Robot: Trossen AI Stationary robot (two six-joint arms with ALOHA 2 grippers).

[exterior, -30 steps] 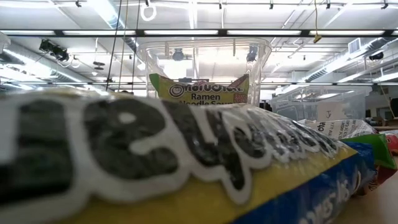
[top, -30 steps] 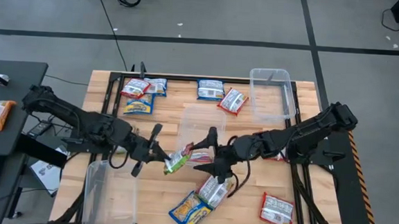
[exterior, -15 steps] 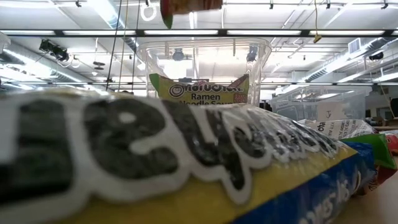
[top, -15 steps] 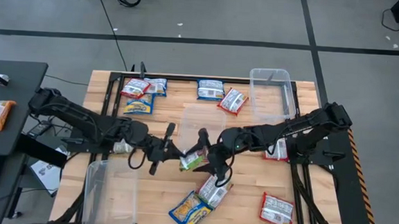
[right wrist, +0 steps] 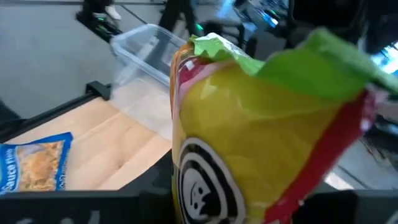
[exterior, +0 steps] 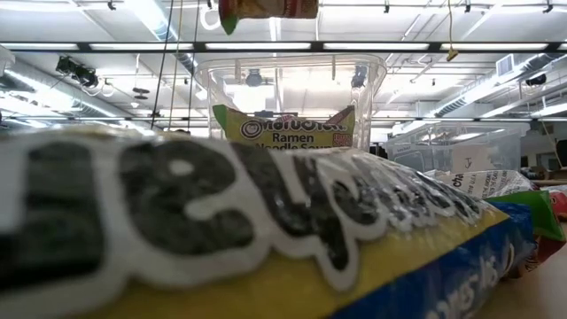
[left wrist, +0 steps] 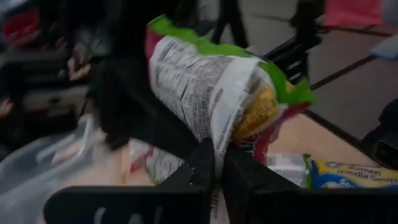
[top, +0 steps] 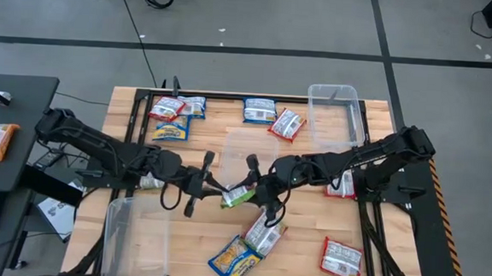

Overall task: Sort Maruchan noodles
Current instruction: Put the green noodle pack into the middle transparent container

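A green, red and yellow noodle packet (top: 239, 197) hangs in the air over the table's middle, between my two grippers. My left gripper (top: 217, 190) comes at it from the table's left and is shut on it. My right gripper (top: 256, 192) comes from the right, with the packet (right wrist: 261, 124) filling the gap between its fingers. The low view shows only the packet's lower edge (exterior: 266, 7) at the picture's top. Other noodle packets lie flat on the table: three at the far left (top: 174, 116), two at the far middle (top: 273, 116), several near the front (top: 252, 245). My left gripper pinches the packet's white printed back side by an edge (left wrist: 217, 146) between its two fingers, which reach about level from the table's left. The packet stands up past the fingers, clear of the table. My right gripper has the packet's yellow front (right wrist: 205, 186) between its two fingers, reaching about level from the table's right. The packet hides the pads themselves. The packet is lifted clear.
Three clear tubs stand on the table: one at the far right (top: 333, 113), one in the middle just beyond the grippers (top: 250, 147), one at the near left (top: 136, 234). A blue-and-yellow packet (exterior: 221, 239) lies right before the low camera and fills the lower half of its picture.
My left gripper has carried the packet a little toward the table's right and the packet has turned. My right gripper has closed on the packet. In the low view the packet's lower edge has come into the picture's top.
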